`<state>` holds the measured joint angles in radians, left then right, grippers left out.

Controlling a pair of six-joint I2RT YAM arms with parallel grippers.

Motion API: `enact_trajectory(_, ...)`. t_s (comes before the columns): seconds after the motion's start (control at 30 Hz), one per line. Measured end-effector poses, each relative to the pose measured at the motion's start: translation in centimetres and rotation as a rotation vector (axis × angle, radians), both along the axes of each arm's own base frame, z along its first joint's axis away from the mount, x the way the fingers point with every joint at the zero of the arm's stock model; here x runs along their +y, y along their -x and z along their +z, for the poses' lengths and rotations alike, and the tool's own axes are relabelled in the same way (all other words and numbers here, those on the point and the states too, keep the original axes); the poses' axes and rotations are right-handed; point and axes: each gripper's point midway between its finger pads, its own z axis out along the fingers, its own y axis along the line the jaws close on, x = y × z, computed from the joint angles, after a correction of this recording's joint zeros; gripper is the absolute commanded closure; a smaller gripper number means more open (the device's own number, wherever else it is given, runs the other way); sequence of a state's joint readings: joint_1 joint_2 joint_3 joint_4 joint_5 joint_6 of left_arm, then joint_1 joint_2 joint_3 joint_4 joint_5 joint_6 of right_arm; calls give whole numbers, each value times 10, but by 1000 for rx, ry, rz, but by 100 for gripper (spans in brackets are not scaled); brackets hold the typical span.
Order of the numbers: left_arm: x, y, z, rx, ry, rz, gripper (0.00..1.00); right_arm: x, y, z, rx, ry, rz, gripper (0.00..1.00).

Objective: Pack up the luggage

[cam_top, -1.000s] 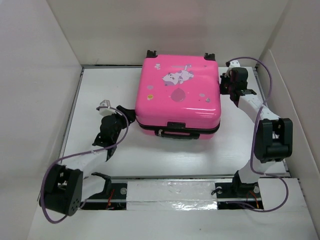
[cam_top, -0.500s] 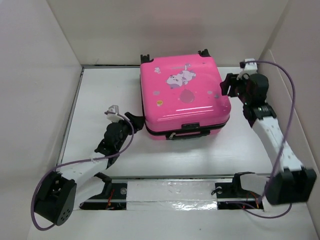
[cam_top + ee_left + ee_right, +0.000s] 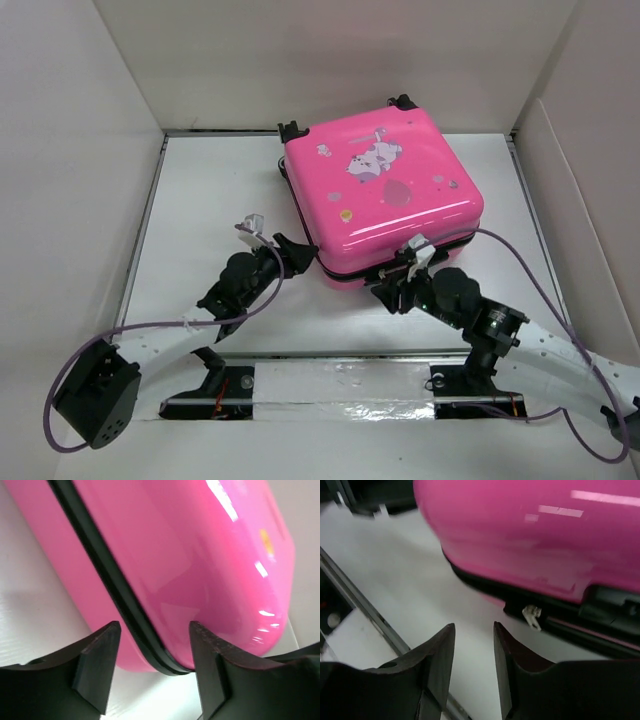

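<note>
The left end effector stands open at the luggage's seven o'clock corner. The shut pink case lies flat and skewed toward twelve o'clock on the white desk. Any lettering by its cartoon animal print is too small to read. The right end effector, fingers parted and empty, hovers at its six o'clock edge.

Overhead rear view, wrist views seemingly hugging luggage
</note>
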<state>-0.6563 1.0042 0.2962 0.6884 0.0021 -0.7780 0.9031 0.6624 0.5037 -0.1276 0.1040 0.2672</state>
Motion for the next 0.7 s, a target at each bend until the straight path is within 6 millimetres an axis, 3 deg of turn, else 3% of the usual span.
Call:
enact_trajectory(0.07, 4, 1, 10, -26, 8, 19, 52, 2, 10, -15, 23, 34, -5, 52)
enact_trajectory(0.1, 8, 2, 16, -41, 10, 32, 60, 1, 9, -19, 24, 42, -23, 52)
enact_trajectory(0.2, 20, 3, 30, -82, 11, 78, 80, -4, 1, -25, 29, 57, -93, 52)
enact_trajectory(0.3, 30, 3, 33, -94, -7, 112, 87, -11, -8, -37, 38, 94, -166, 51)
enact_trajectory(0.47, 31, 4, 9, -44, -66, 99, 91, -18, -19, -53, 35, 133, -231, 49)
enact_trajectory(0.7, 18, 9, -24, 29, -139, 12, 91, -12, -33, -67, 36, 166, -256, 52)
